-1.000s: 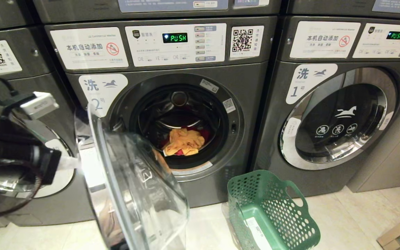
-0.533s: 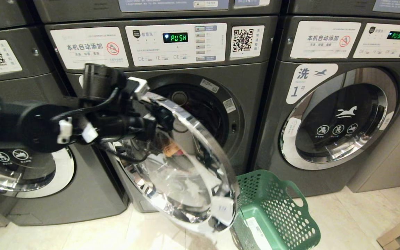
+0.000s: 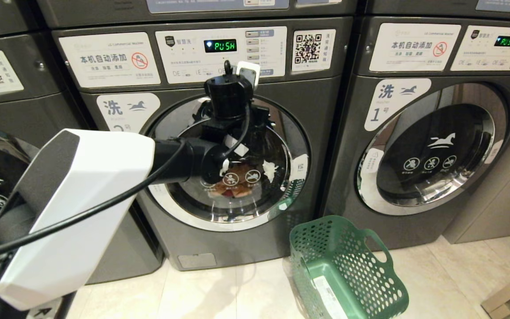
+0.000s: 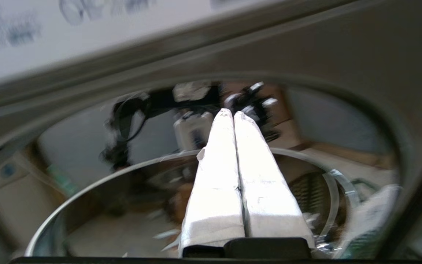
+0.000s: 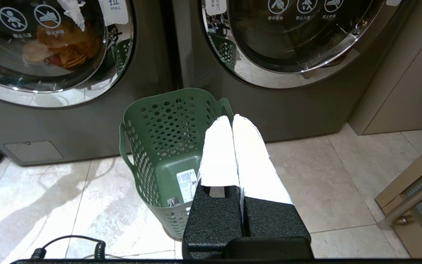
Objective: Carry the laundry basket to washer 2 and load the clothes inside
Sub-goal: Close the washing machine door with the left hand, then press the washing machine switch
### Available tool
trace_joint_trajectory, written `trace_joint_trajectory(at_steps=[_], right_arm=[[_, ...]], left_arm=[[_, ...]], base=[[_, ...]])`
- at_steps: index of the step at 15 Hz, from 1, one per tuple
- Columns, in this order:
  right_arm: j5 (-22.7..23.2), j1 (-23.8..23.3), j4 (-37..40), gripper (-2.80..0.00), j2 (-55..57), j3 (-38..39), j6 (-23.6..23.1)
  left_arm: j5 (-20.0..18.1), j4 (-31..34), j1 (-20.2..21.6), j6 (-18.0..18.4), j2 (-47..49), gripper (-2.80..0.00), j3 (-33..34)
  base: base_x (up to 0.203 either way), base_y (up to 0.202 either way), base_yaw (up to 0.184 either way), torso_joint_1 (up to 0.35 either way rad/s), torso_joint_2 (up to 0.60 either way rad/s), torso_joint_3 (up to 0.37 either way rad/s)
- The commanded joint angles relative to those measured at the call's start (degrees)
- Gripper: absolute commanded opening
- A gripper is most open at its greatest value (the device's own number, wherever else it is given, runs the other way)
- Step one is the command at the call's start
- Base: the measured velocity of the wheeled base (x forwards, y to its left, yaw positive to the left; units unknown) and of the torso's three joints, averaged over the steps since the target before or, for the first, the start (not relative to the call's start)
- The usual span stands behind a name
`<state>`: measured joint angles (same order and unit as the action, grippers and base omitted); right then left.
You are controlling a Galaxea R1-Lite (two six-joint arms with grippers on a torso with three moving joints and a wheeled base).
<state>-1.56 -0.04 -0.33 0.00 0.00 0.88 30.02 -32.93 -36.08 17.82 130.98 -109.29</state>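
Both pairs of jaws are shut and empty; we are pressing the left gripper (image 4: 233, 114) against washer 2's door (image 3: 277, 201), seemingly latching the clothes (image 5: 59, 46) inside.

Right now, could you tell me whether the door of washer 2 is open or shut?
Shut, as far as can be seen: washer 2's door lies flat in its frame, the clothes visible behind the glass. The left gripper is at it.

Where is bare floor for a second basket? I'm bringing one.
Bare tiles lie left of the laundry basket, below washer 2, and right of the basket toward the wooden panel. The left gripper crowds washer 2's door.
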Motion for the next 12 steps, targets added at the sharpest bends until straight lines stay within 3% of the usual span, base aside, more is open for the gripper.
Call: trace_joint_trajectory(at_steps=[1, 3, 6, 9, 12], right_arm=[[0.1, -0.1, 0.0, -2.8, 0.1, 0.0, -0.2], [0.7, -0.1, 0.0, -2.8, 0.1, 0.0, -2.2], [2.2, -0.1, 0.2, -2.8, 0.1, -0.1, -4.4], [2.3, -0.1, 0.2, -2.8, 0.1, 0.0, -4.9], [2.0, -0.1, 0.1, -2.8, 0.1, 0.0, -4.6]], left_arm=[[1.9, -3.8, -1.3, 1.6, -5.5, -2.8, 10.5], [3.1, -5.7, -1.1, 2.8, -15.2, -2.8, 18.6], [3.8, -2.2, 0.8, 3.4, -27.9, -2.8, 24.7], [1.9, 6.6, 4.2, 2.5, -38.5, -2.8, 28.1], [-1.0, 19.7, 11.7, -3.8, -47.4, -2.8, 31.7]], base=[[0.0, 0.0, 0.0, 0.0, 0.0, 0.0], [0.0, 0.0, 0.0, 0.0, 0.0, 0.0], [0.0, 0.0, 0.0, 0.0, 0.0, 0.0], [0.0, 0.0, 0.0, 0.0, 0.0, 0.0], [0.0, 0.0, 0.0, 0.0, 0.0, 0.0]])
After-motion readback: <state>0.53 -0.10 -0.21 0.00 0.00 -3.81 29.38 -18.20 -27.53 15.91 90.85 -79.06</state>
